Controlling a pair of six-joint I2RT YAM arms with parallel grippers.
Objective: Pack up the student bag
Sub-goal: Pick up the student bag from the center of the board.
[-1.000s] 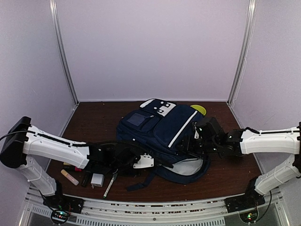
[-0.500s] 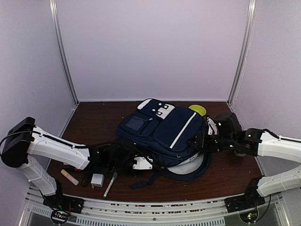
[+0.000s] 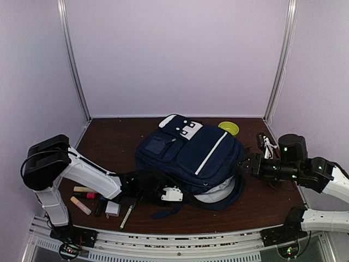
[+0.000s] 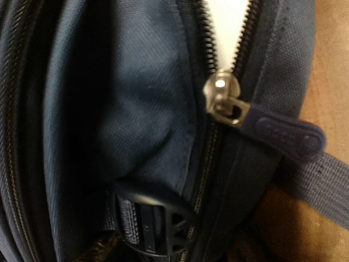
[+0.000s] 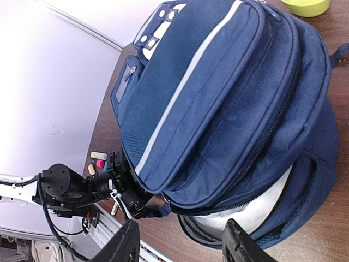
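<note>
Student bag (image 3: pixel 191 150) zip's half open. I'd square left gripper (image 3: pixel 173 192) (jaws: can't tell) on the zipper pull (image 4: pixel 286 134); right gripper (image 5: pixel 182 240) is spread, empty.

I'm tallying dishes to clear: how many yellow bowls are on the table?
1: the yellow bowl sits at the table's far right, just behind the student bag. The bag could hide another.
</note>
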